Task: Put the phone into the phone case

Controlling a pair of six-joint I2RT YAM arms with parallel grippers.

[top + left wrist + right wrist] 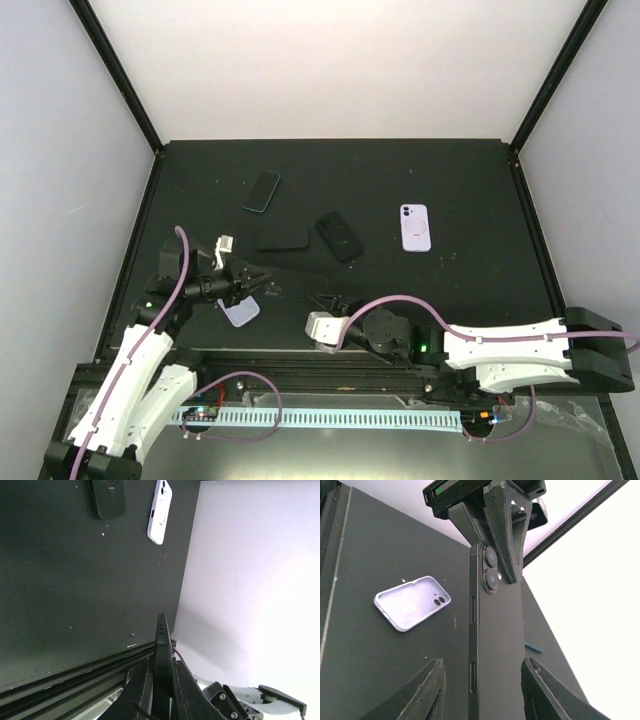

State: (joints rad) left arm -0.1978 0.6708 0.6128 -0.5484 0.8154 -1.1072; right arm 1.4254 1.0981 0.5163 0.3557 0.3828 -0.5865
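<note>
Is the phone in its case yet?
Not yet. Done: the left gripper holds the black phone up above the table. In hand: the right gripper, open, flanks it. Left: fitting it into the empty lilac case lying below.

Phone (497, 645): black, standing up on end in the middle, two round lenses near its top.
Left gripper (496, 545): at 12 o'clock, pinching the phone's top.
Right gripper (482, 666): fingers at 7 and 5 o'clock, one on each side of the phone, with gaps.
Case (412, 603): pale purple, flat on the dark table (380, 550), at 9 o'clock.

Dark phone (260, 191); black slab (281, 237); black-cased phone (339, 236); lilac phone (415, 227) lie apart.
</note>
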